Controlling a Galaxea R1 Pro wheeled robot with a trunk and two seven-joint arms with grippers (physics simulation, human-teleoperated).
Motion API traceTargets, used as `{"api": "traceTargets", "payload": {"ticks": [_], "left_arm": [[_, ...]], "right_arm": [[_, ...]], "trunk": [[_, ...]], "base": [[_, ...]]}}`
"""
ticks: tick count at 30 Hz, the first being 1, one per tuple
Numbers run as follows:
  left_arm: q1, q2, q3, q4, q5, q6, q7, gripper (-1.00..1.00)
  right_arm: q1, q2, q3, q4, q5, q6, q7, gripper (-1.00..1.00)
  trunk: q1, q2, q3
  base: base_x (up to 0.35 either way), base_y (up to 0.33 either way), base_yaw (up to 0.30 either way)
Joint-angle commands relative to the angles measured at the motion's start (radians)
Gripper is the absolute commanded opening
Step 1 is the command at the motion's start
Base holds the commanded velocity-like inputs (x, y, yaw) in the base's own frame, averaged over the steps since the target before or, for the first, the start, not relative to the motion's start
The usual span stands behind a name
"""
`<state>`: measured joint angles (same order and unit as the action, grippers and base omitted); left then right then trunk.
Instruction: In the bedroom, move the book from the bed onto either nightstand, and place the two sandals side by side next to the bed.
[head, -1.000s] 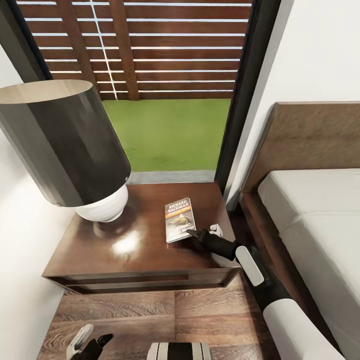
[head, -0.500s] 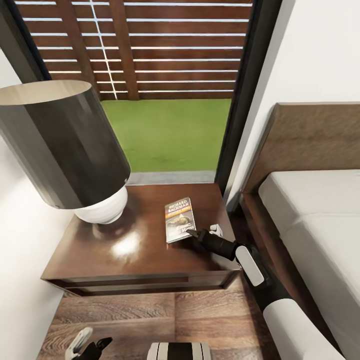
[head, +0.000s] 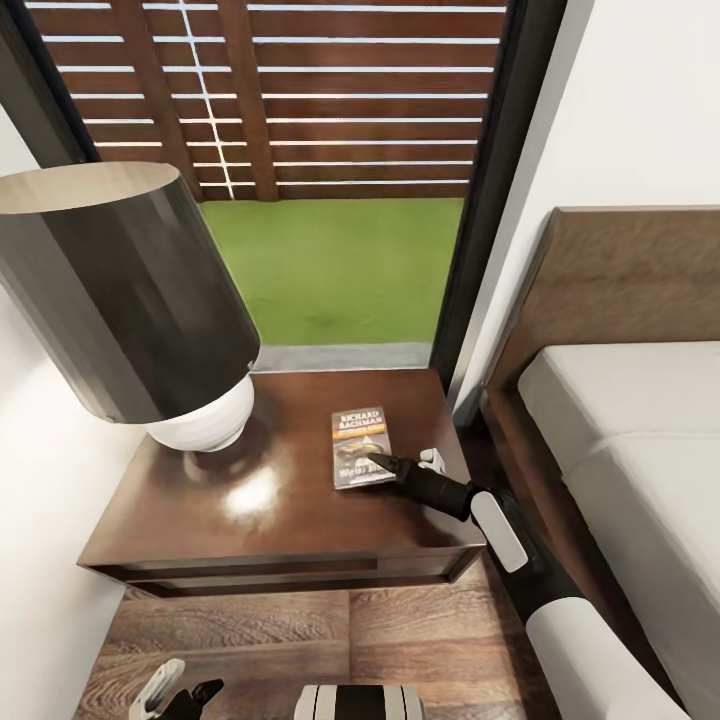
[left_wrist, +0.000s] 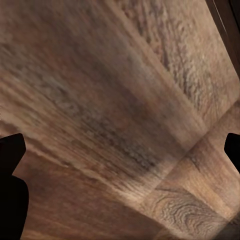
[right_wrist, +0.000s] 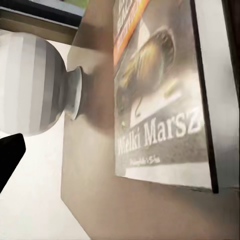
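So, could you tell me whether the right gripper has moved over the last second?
Yes, slightly. The right gripper has edged in over the nightstand towards the lamp, and its dark fingertip now overlaps the book's near corner.

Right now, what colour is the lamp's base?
White; the lamp's base shows best in the head view, under the black shade.

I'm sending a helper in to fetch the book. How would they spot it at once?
Find the bed, then the dark wooden nightstand beside it, under the window. The book lies flat on top, toward the bed side, by the right pincer. Unlike the lamp, it is thin, with "RICHARD BACHMAN" in white.
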<state>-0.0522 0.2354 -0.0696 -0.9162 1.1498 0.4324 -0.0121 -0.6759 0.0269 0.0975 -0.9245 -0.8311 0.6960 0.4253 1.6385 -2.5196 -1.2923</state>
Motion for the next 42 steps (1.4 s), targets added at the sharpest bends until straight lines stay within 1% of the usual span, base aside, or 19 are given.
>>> {"api": "traceTargets", "payload": {"ticks": [1, 17, 31, 39, 42], "left_arm": [[0.0, 0.001, -0.001, 0.0, 0.003, 0.002, -0.002, 1.0], [0.0, 0.0, -0.006, -0.001, -0.001, -0.001, 0.001, 1.0], [0.0, 0.001, -0.007, 0.0, -0.002, -0.001, 0.003, 1.0], [0.0, 0.001, -0.008, -0.009, -0.001, -0.001, -0.002, 1.0], [0.0, 0.001, -0.008, -0.012, -0.001, 0.0, -0.003, 1.0]], "right_arm": [[0.0, 0.0, -0.001, -0.001, -0.005, 0.005, 0.001, 1.0], [0.0, -0.002, -0.001, -0.005, -0.005, 0.005, 0.003, 1.0], [-0.001, -0.006, -0.009, -0.007, -0.005, 0.005, 0.001, 1.0], [-0.002, -0.009, -0.013, -0.008, -0.005, 0.005, 0.0, 1.0], [-0.002, -0.013, -0.014, -0.009, -0.005, 0.004, 0.0, 1.0]], "trunk": [[0.0, 0.0, -0.001], [0.0, 0.0, -0.001], [0.0, 0.0, -0.001], [0.0, 0.0, -0.001], [-0.002, 0.0, 0.011]], "base": [[0.005, 0.0, 0.0], [-0.005, 0.0, 0.0], [-0.267, 0.0, 0.0], [-0.089, 0.0, 0.0], [-0.027, 0.0, 0.0]]}}
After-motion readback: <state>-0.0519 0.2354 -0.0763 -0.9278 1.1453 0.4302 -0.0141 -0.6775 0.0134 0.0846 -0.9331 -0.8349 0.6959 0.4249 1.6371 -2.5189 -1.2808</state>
